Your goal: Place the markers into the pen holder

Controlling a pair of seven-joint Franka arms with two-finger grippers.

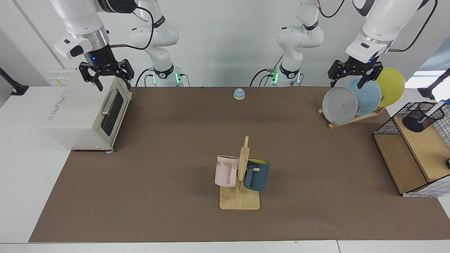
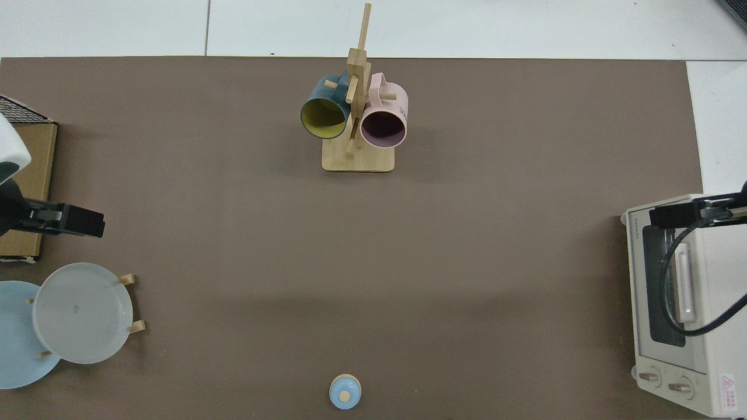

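White-barrelled marker (image 1: 433, 107) stood inside the black mesh pen holder (image 1: 423, 118); task looked done. Left gripper (image 1: 353, 74) above plates, right gripper (image 1: 107, 74) over toaster, both jaws apart, empty.

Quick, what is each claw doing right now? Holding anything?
Left claw: open, empty, raised above the plates.
Right claw: open, empty, waiting above the toaster oven.

A brown mat covers the counter (image 1: 158, 147). On it stand a wooden mug tree (image 1: 240, 196) near the middle front, a small blue bell (image 1: 239, 93) at the far edge, a plate rack (image 1: 351, 119) far right, and a wire-grid shelf basket (image 1: 404, 168) at the right. A white toaster oven (image 1: 81, 116) sits at the left edge.
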